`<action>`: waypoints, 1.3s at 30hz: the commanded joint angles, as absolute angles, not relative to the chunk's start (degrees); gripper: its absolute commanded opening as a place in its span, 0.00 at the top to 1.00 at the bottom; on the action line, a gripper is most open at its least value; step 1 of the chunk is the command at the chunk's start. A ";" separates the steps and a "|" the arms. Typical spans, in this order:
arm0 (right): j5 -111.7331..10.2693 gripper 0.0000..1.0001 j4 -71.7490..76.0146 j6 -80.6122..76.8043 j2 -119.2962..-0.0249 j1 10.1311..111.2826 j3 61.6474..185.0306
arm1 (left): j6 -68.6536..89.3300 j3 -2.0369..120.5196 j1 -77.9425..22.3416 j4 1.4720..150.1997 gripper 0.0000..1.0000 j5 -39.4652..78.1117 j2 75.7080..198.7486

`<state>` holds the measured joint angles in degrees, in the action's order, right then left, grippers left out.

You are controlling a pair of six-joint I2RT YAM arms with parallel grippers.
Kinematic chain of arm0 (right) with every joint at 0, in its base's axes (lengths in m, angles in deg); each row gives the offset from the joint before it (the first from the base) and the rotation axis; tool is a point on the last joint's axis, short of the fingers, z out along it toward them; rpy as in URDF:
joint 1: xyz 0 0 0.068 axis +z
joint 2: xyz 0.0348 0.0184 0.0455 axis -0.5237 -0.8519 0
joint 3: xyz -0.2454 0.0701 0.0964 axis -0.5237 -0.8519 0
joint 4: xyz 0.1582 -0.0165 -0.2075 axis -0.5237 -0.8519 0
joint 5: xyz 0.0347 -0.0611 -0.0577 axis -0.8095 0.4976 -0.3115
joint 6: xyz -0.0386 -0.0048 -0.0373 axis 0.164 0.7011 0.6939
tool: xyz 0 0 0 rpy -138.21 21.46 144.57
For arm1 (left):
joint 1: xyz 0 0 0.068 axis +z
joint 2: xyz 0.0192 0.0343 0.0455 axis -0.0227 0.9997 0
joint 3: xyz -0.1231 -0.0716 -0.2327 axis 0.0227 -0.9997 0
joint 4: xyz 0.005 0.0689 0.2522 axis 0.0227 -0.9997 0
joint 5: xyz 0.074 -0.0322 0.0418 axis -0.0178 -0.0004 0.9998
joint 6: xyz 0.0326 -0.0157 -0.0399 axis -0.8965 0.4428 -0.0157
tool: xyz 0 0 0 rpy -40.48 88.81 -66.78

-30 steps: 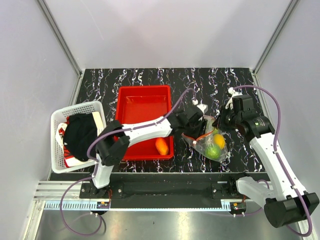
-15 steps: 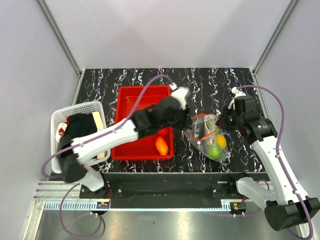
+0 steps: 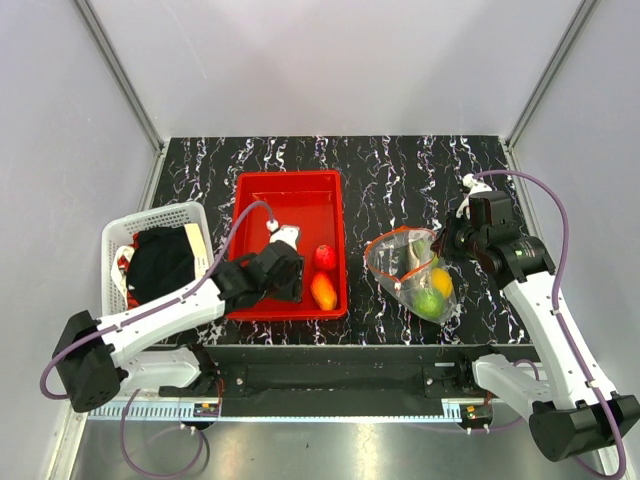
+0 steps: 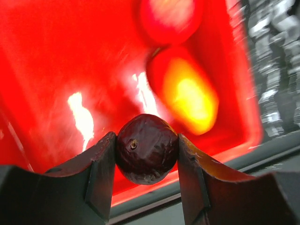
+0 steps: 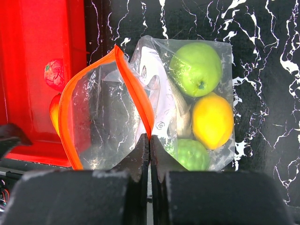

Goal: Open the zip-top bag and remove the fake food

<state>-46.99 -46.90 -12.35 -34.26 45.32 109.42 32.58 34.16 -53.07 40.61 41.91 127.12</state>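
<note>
The zip-top bag (image 3: 408,266) lies right of the red tray (image 3: 260,200), its red-orange mouth (image 5: 89,89) gaping open toward the tray. My right gripper (image 5: 149,138) is shut on the zip strip at the mouth's near corner; it also shows in the top view (image 3: 447,246). Inside the bag are a green fruit (image 5: 196,69), a yellow one (image 5: 212,120), another green one (image 5: 190,154) and a grey fish (image 5: 180,112). My left gripper (image 4: 146,150) is shut on a small dark round piece (image 4: 146,147) above the tray's front part (image 3: 288,283). A red fruit (image 3: 325,257) and an orange one (image 3: 323,291) lie in the tray.
A white basket (image 3: 120,232) holding a dark cloth (image 3: 160,262) and other items stands left of the tray. Grey walls close in the black marbled table (image 3: 400,170) on three sides. The table's front rail (image 3: 330,350) runs just below tray and bag.
My left arm has pulled back from the bag's mouth to above the tray's front. A red fruit now lies in the tray beside the orange one. The bag's mouth has spread wider.
</note>
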 commanded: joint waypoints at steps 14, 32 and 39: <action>-48.98 1.00 -45.70 -11.70 -33.69 45.64 111.07 | 31.82 29.43 -52.37 46.40 0.05 43.67 129.77; -55.39 1.00 -43.24 -12.84 -32.90 45.64 111.42 | 36.54 64.32 -57.55 60.72 0.60 21.44 149.96; -52.59 1.00 -44.03 -15.12 -31.67 45.64 113.27 | 42.52 66.00 -60.19 67.65 0.65 23.80 157.53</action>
